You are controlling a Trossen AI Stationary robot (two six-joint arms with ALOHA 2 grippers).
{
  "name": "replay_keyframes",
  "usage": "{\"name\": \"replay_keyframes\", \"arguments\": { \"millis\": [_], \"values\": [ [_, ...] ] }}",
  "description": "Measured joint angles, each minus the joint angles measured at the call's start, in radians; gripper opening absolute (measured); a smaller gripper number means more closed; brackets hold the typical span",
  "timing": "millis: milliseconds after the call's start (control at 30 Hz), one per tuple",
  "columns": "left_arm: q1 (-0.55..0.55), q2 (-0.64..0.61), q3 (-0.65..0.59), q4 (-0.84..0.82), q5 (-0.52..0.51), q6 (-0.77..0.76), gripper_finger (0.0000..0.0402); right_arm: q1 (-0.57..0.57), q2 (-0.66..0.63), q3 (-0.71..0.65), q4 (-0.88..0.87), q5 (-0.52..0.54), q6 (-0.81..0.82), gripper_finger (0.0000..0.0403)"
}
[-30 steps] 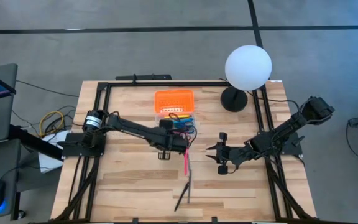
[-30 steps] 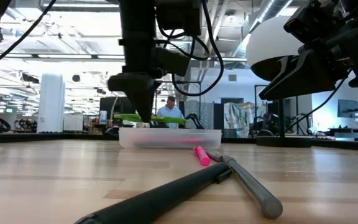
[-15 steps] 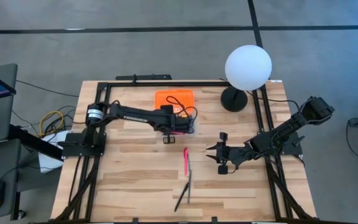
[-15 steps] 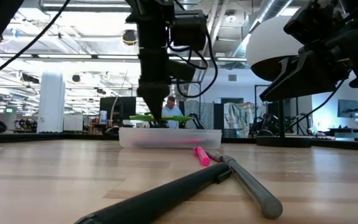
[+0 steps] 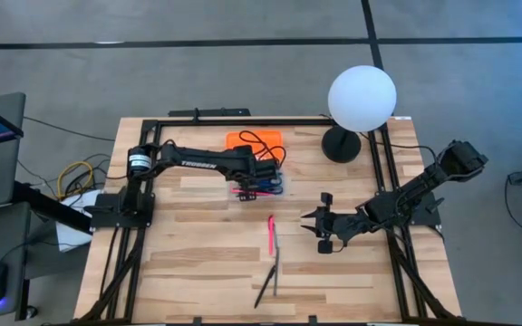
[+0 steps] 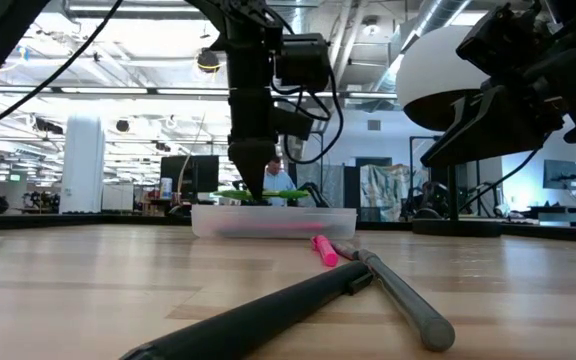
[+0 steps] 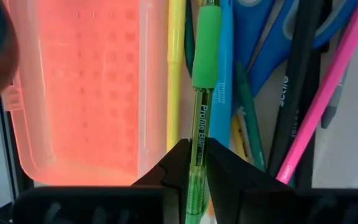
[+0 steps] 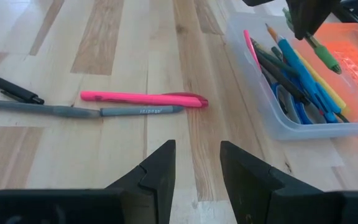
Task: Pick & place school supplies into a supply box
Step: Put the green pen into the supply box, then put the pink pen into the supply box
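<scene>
Left gripper (image 7: 196,163) over supply box (image 5: 259,172), apparently pinching green pen (image 7: 202,93).

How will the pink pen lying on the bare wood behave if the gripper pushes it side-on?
The pink pen is a slim round barrel lying flat on smooth wood, so it will probably roll rather than slide. It looks stiff and light. It lies against the grey pen, so a push may shift that one too.

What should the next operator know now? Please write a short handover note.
Left tool: over the supply box, fingers closed on a green pen.
Right tool: open, holds nothing, waits above the table.
Done: several pens and the blue scissors lie in the box.
Left: release the green pen; then the pink pen, grey pen and black pen on the table.
</scene>
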Motion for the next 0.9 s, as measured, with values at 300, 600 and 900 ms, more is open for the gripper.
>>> {"name": "replay_keyframes", "arguments": {
  "millis": [300,600,900],
  "values": [
    [0.000,0.001,0.000,0.034,0.000,0.023,0.0066,0.000,0.000,0.000,0.000,0.000,0.010,0.0122],
    [-0.007,0.001,0.000,0.028,-0.006,0.021,0.0134,0.000,0.000,-0.001,0.002,0.000,0.019,0.0122],
    [-0.165,-0.143,0.000,-0.024,-0.011,-0.038,0.0132,-0.001,0.000,-0.001,0.027,0.000,0.018,0.0122]
  ]
}}
